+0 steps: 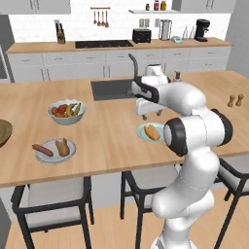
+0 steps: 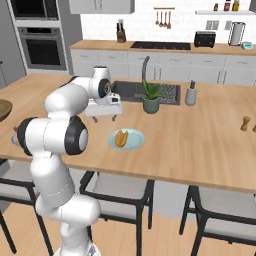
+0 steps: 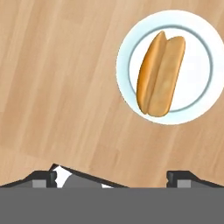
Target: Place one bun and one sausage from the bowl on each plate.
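Gripper [image 3: 112,177] jaws stand spread wide with nothing between them, hanging above the bare wooden counter [image 1: 112,141] just to one side of the light blue plate [image 3: 192,105]. In the hand view the two dark fingertips sit far apart at the bottom edge, and the plate lies up and to the right of them.

On that blue plate rests a single bun [image 3: 160,74], split side up, lying roughly across the plate's middle; no sausage is visible with it. Further out, near the counter's front edge in the left base view, the pale grey-white plate [image 1: 69,151] carries both a bun [image 1: 62,146] and a sausage [image 1: 43,150]. The brown wooden bowl [image 1: 4,131] is only partly in view at the far left edge, and its contents cannot be seen. A smaller fruit bowl [image 1: 66,111] sits between the grey plate and the sink [image 1: 109,89].

Judging from this, one sausage remains to be fetched for the blue plate. The bowl is well apart from the gripper, so the reach is long. A round sausage could roll or slip from a shallow pinch, and dropping it onto the bun could let it tumble off the plate's low rim.
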Tool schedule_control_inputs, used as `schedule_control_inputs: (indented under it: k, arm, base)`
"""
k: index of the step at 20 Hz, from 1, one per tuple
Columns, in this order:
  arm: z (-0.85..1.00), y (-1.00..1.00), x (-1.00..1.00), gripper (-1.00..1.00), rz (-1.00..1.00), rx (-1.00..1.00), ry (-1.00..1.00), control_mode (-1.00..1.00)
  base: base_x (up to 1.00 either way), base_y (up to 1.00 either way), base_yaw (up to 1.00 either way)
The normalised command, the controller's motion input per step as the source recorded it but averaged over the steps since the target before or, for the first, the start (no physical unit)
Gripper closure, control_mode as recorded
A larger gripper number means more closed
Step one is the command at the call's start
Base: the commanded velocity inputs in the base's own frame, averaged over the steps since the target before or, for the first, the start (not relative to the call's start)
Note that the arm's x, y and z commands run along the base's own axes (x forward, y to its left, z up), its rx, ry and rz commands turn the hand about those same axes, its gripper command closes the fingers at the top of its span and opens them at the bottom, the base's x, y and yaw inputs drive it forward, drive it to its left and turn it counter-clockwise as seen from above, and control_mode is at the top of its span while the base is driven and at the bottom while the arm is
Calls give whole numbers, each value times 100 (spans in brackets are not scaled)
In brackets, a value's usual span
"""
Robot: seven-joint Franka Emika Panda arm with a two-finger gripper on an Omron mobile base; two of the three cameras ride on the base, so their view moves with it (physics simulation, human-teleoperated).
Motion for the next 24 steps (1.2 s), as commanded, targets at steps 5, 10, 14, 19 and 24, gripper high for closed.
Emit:
schedule_control_inputs:
  k: [5,10,14,19,24]
  arm:
    - [0,0,0,-100,0,0,0,100]
    - [0,0,0,-100,0,0,0,100]
    - [0,0,0,-100,0,0,0,100]
    - [0,0,0,-100,0,0,0,100]
    - [0,0,0,-100,0,0,0,100]
  base:
    - [-24,93,-2]
    - [-7,100,-1]
    - [0,100,0]
    - [0,100,0]
    - [0,100,-1]
